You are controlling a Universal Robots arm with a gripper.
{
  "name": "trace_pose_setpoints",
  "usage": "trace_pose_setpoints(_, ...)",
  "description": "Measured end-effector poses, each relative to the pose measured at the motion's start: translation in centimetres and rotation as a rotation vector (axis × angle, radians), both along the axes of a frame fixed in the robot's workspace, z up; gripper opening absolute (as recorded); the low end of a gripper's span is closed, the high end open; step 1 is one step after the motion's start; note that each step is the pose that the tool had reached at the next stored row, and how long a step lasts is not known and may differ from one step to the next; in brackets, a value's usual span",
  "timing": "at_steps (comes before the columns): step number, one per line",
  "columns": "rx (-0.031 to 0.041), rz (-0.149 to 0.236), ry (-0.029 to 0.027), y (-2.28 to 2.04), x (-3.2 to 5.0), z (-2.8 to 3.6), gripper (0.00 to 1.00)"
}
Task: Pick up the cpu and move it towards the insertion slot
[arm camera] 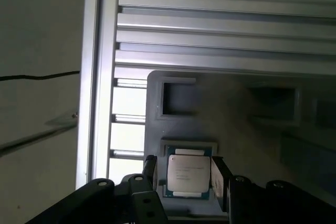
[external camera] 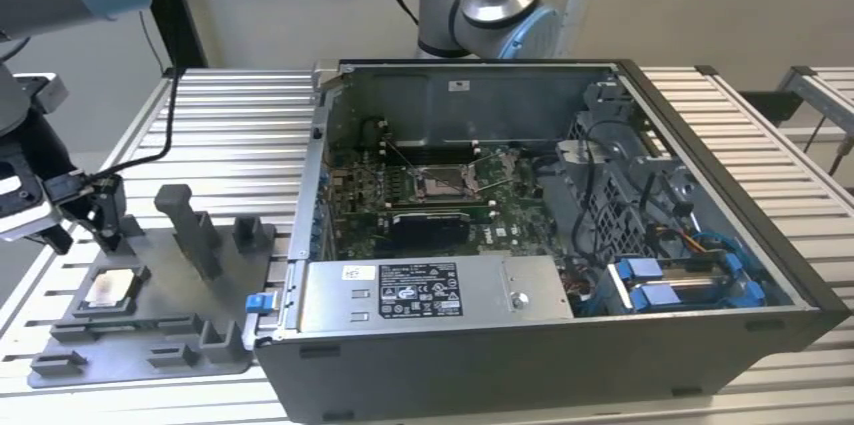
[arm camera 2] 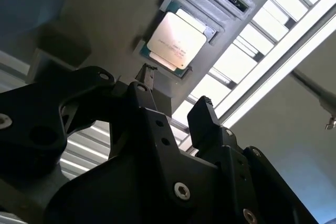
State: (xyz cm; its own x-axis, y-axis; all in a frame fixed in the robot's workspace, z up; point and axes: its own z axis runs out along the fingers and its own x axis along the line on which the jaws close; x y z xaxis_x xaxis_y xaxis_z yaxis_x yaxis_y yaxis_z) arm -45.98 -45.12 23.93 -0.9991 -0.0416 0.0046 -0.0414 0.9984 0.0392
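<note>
Slatted metal table [external camera: 227, 110] carries everything. Open computer case [external camera: 534, 350] takes the middle and the exterior view's right. Grey fixture tray [external camera: 147, 345] lies just beside it, on the exterior view's left.

Gripper [arm camera 2: 175, 83] hangs over the tray's outer end, jaws partly open and holding nothing. In the first wrist view a fingertip [arm camera: 149, 167] stands to each side of the cpu [arm camera: 188, 171], with a gap showing on the left side only. The cpu lies flat in a shallow square pocket of the tray, not lifted. Insertion slot [external camera: 441, 182] sits on the green board inside the case, well apart from the chip.

Risks, as judged:
- The chip is thin and sunk within a low rim. Fingers closing off-centre or too high would likely meet the pocket rim instead of the chip's edges, or tip it up on one side.
- The hold on such slim edges looks slight, so a slip in transit seems possible.

Edges and room:
- Upright posts [external camera: 187, 230] on the tray stand between the gripper and the case.
- The case's near wall [external camera: 318, 175] rises above tray level, so any straight low path is blocked.
- Above the tray and the case's open top the space looks free.
- Around the slot the room is tighter, with cables and a drive cage [external camera: 627, 195] close on the exterior view's right.
</note>
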Motion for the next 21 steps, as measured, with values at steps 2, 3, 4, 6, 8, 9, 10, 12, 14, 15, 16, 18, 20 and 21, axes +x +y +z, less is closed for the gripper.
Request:
trace_pose_setpoints(2, -0.0003, 0.000, 0.0027, -0.01, 0.00, -0.01, 1.00)
trace_pose_setpoints(3, -0.0002, 0.000, 0.0027, -0.04, 0.00, -0.06, 1.00)
trace_pose_setpoints(4, -0.0001, 0.000, 0.0027, -0.05, 0.00, -0.19, 1.00)
trace_pose_setpoints(6, -0.0002, 0.000, 0.0030, -0.15, 0.01, -0.54, 1.00)
trace_pose_setpoints(8, -0.0003, 0.000, 0.0029, -0.24, 0.00, -0.90, 1.00)
trace_pose_setpoints(9, -0.0002, 0.000, 0.0029, -0.29, 0.00, -1.07, 1.00)
trace_pose_setpoints(10, -0.0002, 0.000, 0.0029, -0.35, 0.00, -1.21, 1.00)
trace_pose_setpoints(12, -0.0002, 0.000, 0.0029, -0.48, 0.01, -1.49, 1.00)
trace_pose_setpoints(14, -0.0002, 0.000, 0.0030, -0.60, 0.03, -1.75, 1.00)
trace_pose_setpoints(15, -0.0003, 0.000, 0.0030, -0.67, 0.07, -1.85, 1.00)
trace_pose_setpoints(16, -0.0003, 0.000, 0.0030, -0.76, 0.12, -1.94, 1.00)
trace_pose_setpoints(18, -0.0005, 0.000, 0.0030, -0.94, 0.24, -2.10, 1.00)
trace_pose_setpoints(20, -0.0004, 0.000, 0.0028, -1.15, 0.37, -2.25, 1.00)
trace_pose_setpoints(21, -0.0005, 0.000, 0.0029, -1.27, 0.42, -2.32, 1.00)
